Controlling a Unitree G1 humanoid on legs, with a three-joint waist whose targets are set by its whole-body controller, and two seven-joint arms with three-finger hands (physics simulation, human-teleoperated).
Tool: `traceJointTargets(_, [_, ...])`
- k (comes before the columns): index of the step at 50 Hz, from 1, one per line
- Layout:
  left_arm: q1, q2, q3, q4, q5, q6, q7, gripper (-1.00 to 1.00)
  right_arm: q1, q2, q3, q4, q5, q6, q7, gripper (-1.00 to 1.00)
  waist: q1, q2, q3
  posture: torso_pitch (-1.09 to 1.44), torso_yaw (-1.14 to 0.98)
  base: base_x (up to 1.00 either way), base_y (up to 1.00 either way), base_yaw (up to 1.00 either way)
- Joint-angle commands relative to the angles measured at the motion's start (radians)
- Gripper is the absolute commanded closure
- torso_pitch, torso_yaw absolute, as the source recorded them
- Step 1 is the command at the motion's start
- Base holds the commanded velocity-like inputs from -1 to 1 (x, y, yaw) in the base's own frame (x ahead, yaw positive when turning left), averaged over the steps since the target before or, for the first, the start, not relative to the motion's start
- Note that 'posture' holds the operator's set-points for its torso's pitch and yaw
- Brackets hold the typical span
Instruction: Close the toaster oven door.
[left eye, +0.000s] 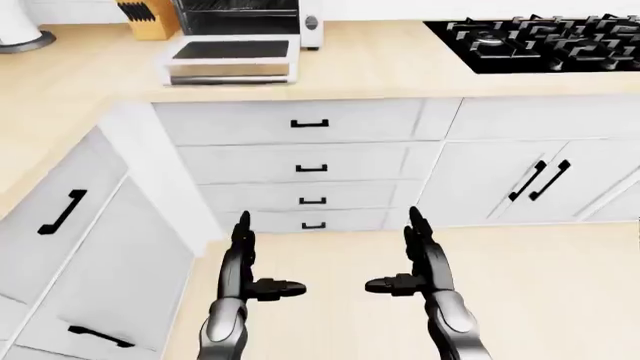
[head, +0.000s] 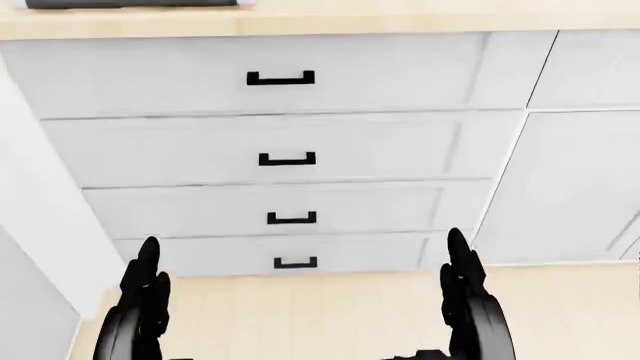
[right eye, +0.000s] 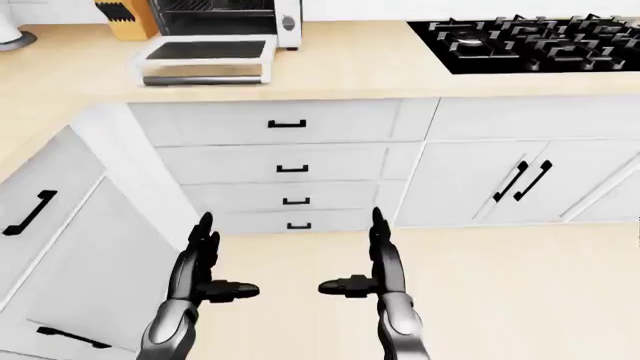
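Black hands (left eye: 330, 274) raised, fingers (left eye: 241, 232) straight.

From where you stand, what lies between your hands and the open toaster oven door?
In the left-eye view, the drawer stack and counter edge separate both hands from the door.

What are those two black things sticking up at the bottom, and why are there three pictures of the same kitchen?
Those are a robot's own hands, the left hand and the right hand. Their fingers are open and hold nothing. This is a pretend, computer-drawn kitchen. All three pictures come from cameras on the robot's head: two are its eyes, and the third looks lower, at the white drawers. On the wooden counter stands a toaster oven with its door folded down open. Beside it is a knife block, and to the right a black stove. The robot should close that door, but its hands hang far below it.
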Motion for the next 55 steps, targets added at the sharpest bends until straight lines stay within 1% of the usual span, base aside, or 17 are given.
traceJointTargets(1, [-0.018,0.012,-0.003,-0.172,-0.022,-0.009,-0.034,-1.0,-0.024,-0.007,0.005,-0.13,0.005,-0.031,0.013,-1.0,-0.002,-0.008,-0.001,0.0,0.0,0.0,0.0,0.0])
traceJointTargets(2, [-0.019,0.016,0.002,-0.188,-0.025,0.014,-0.046,-1.0,-0.027,-0.009,0.001,-0.151,0.009,-0.011,0.019,-1.0,0.003,-0.007,-0.038,0.0,0.0,0.0,0.0,0.0])
traceJointTargets(3, [-0.023,0.017,0.008,-0.191,-0.027,0.021,-0.049,-1.0,-0.03,-0.009,-0.003,-0.158,0.014,-0.002,0.022,-1.0,0.008,0.0,-0.064,0.0,0.0,0.0,0.0,0.0])
traceJointTargets(4, [-0.025,0.014,0.012,-0.198,-0.032,0.039,-0.049,-1.0,-0.028,-0.007,-0.001,-0.149,0.013,-0.013,0.024,-1.0,0.007,-0.002,-0.035,0.0,0.0,0.0,0.0,0.0])
traceJointTargets(5, [-0.028,0.013,0.017,-0.201,-0.037,0.045,-0.048,-1.0,-0.025,-0.006,0.001,-0.145,0.009,-0.021,0.024,-1.0,0.006,-0.009,-0.021,0.0,0.0,0.0,0.0,0.0])
traceJointTargets(7, [-0.031,0.014,0.02,-0.218,-0.046,0.058,-0.054,-1.0,-0.03,-0.008,-0.002,-0.173,0.016,0.003,0.029,-1.0,0.008,-0.007,-0.067,0.0,0.0,0.0,0.0,0.0])
traceJointTargets(8, [-0.035,0.017,0.025,-0.225,-0.048,0.065,-0.056,-1.0,-0.034,-0.009,-0.005,-0.195,0.019,0.021,0.03,-1.0,0.009,-0.007,-0.073,0.0,0.0,0.0,0.0,0.0])
traceJointTargets(10, [-0.039,0.018,0.03,-0.23,-0.048,0.075,-0.053,-1.0,-0.044,-0.011,-0.011,-0.21,0.024,0.036,0.031,-1.0,0.01,-0.005,-0.076,0.0,0.0,0.0,0.0,0.0])
traceJointTargets(14, [-0.062,0.031,0.078,-0.312,-0.114,0.178,-0.042,-1.0,-0.06,-0.022,-0.034,-0.259,0.041,0.082,0.035,-1.0,0.009,-0.002,-0.083,0.0,0.0,0.0,0.0,0.0])
traceJointTargets(18, [-0.114,0.073,0.151,-0.367,-0.156,0.259,-0.013,-1.0,-0.097,-0.048,-0.082,-0.338,0.071,0.164,0.034,-1.0,0.008,-0.002,-0.087,0.0,0.0,0.0,0.0,0.0])
traceJointTargets(22, [-0.15,0.109,0.195,-0.402,-0.17,0.313,0.004,-1.0,-0.122,-0.065,-0.108,-0.389,0.086,0.22,0.032,-1.0,0.008,0.0,-0.089,0.0,0.0,0.0,0.0,0.0])
traceJointTargets(24, [-0.169,0.13,0.215,-0.412,-0.167,0.321,0.009,-1.0,-0.146,-0.08,-0.132,-0.413,0.099,0.253,0.026,-1.0,0.008,0.001,-0.091,0.0,0.0,0.0,0.0,0.0])
traceJointTargets(27, [-0.205,0.17,0.264,-0.455,-0.182,0.371,0.019,-1.0,-0.184,-0.115,-0.162,-0.478,0.088,0.311,0.021,-1.0,0.007,0.002,-0.091,0.0,0.0,0.0,0.0,0.0])
traceJointTargets(32, [-0.268,0.241,0.335,-0.491,-0.222,0.433,0.041,-1.0,-0.237,-0.163,-0.233,-0.503,0.126,0.37,0.016,-1.0,0.006,0.004,-0.082,0.0,0.0,0.0,0.0,0.0])
traceJointTargets(44, [-0.313,0.37,0.447,-0.444,-0.265,0.429,0.065,-1.0,-0.334,-0.319,-0.377,-0.563,0.229,0.501,-0.003,-1.0,0.006,0.005,-0.066,0.0,0.0,0.0,0.0,0.0])
traceJointTargets(49, [-0.339,0.425,0.494,-0.448,-0.304,0.457,0.081,-1.0,-0.357,-0.369,-0.417,-0.579,0.26,0.536,-0.01,-1.0,0.006,0.002,-0.059,0.0,0.0,0.0,0.0,0.0])
traceJointTargets(55, [-0.329,0.466,0.528,-0.4,-0.313,0.42,0.078,-1.0,-0.366,-0.415,-0.458,-0.566,0.291,0.544,-0.017,-1.0,0.007,0.003,-0.055,0.0,0.0,0.0,0.0,0.0])
